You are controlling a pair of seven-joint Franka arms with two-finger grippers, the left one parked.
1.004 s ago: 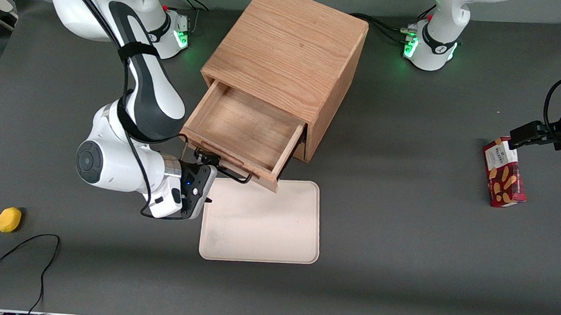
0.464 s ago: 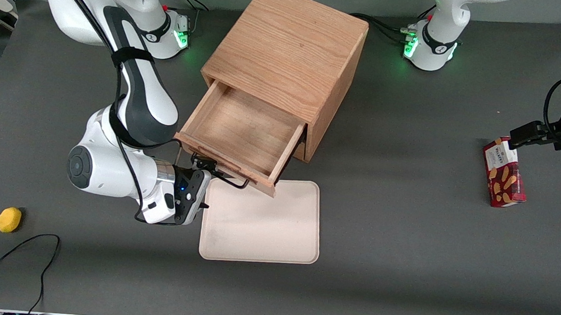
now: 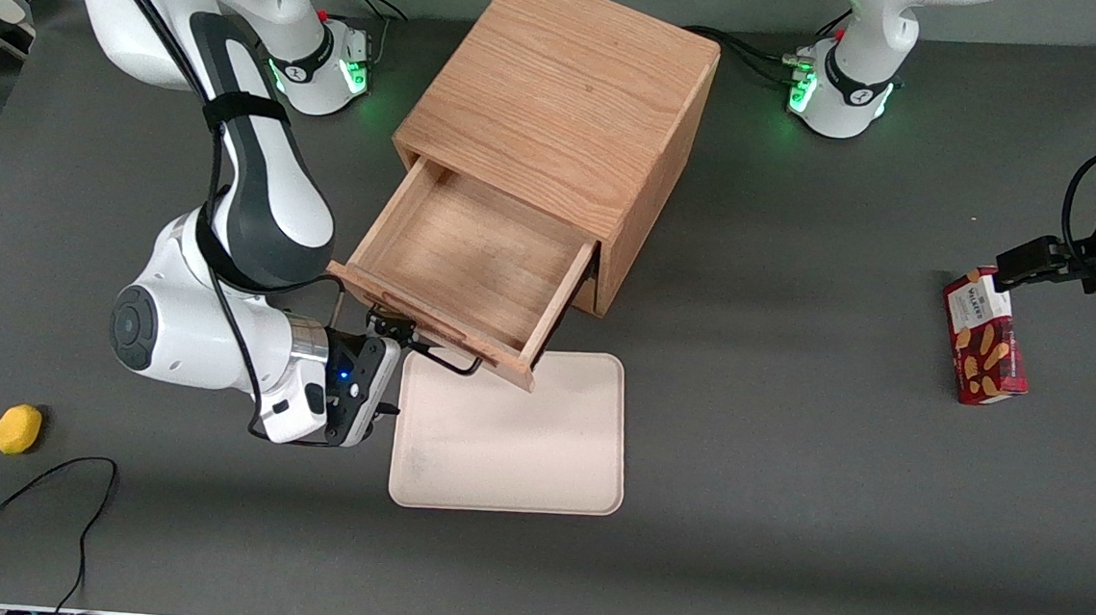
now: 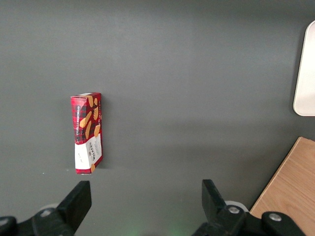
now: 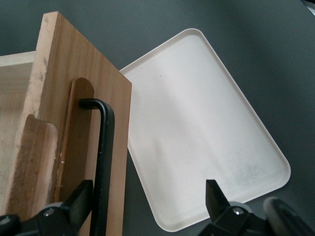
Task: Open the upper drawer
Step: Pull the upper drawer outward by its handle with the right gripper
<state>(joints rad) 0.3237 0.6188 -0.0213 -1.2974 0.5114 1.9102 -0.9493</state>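
Upper drawer (image 3: 474, 264) now stands well out of the cabinet (image 3: 562, 106), its bare wooden floor open to the front camera, and its front panel overhangs the near corner of the tray (image 3: 510, 440). Over the last second we see that panel slide a little more toward the working arm's end of the table and toward the camera, so the pull was still going on a moment ago. We judge the task nearly or fully done: most of the drawer's depth is already showing.

Its black handle (image 5: 102, 162) runs along the panel, and in the wrist view our gripper (image 5: 147, 196) has its fingers (image 5: 81, 196) spread wide, one on each side of the bar, with no squeeze on it. We take it that the drawer is being dragged by hooking the bar, not by clamping it. In the front view the gripper (image 3: 391, 324) sits at the handle's end nearest the working arm, and it has backed off along with the drawer.

Farther out, a yellow ball (image 3: 18, 429) lies near a loose cable toward the working arm's end, and a red biscuit box (image 3: 985, 336) lies toward the parked arm's end.
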